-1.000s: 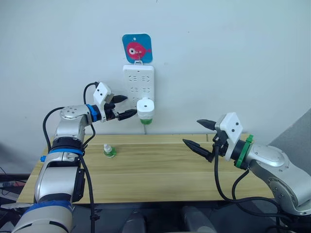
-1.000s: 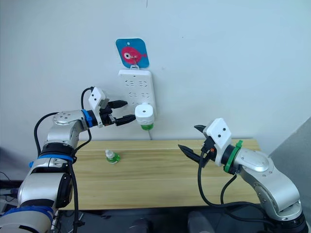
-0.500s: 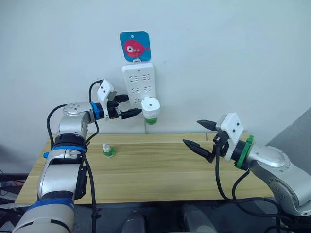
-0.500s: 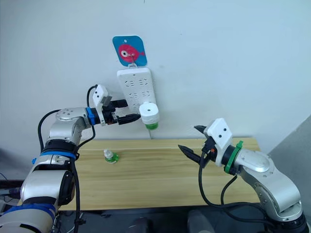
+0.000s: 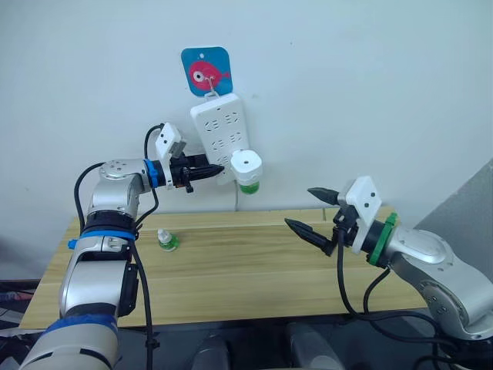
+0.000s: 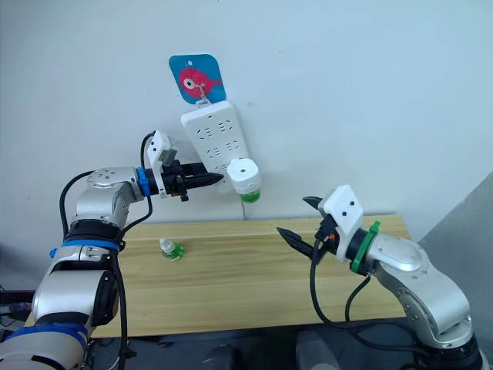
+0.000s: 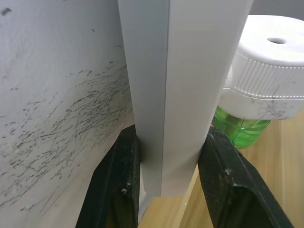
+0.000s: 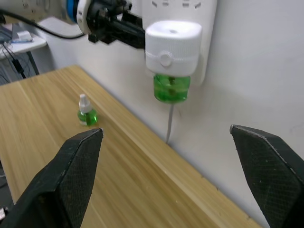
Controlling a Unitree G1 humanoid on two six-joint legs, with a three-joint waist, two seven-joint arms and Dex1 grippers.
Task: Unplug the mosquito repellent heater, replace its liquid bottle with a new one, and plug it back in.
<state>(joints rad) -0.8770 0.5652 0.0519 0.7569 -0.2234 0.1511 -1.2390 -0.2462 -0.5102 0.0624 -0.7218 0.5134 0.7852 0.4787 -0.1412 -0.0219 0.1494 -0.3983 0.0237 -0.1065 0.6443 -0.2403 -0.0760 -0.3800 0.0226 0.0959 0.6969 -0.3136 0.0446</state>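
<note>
The white mosquito repellent heater [image 5: 247,163] sits plugged into the lower end of a white power strip [image 5: 221,127] on the wall, with its green liquid bottle [image 5: 248,186] hanging under it. My left gripper [image 5: 214,169] is shut on the strip's lower left edge, just left of the heater. In the left wrist view one black finger [image 7: 118,190] lies on each side of the strip [image 7: 185,95]. A new bottle [image 5: 165,240], green with a white cap, stands on the wooden table [image 5: 246,270] at the left. My right gripper [image 5: 299,206] hovers open over the table's right part.
The power strip hangs from a hook on a blue sticker with a red fish [image 5: 206,71], and its cord [image 8: 169,124] drops behind the table. The table stands against the white wall.
My left gripper has moved in to the right and closed on the power strip's edge. The strip, upright before, now hangs tilted with its lower end swung right. The right arm has barely moved.
</note>
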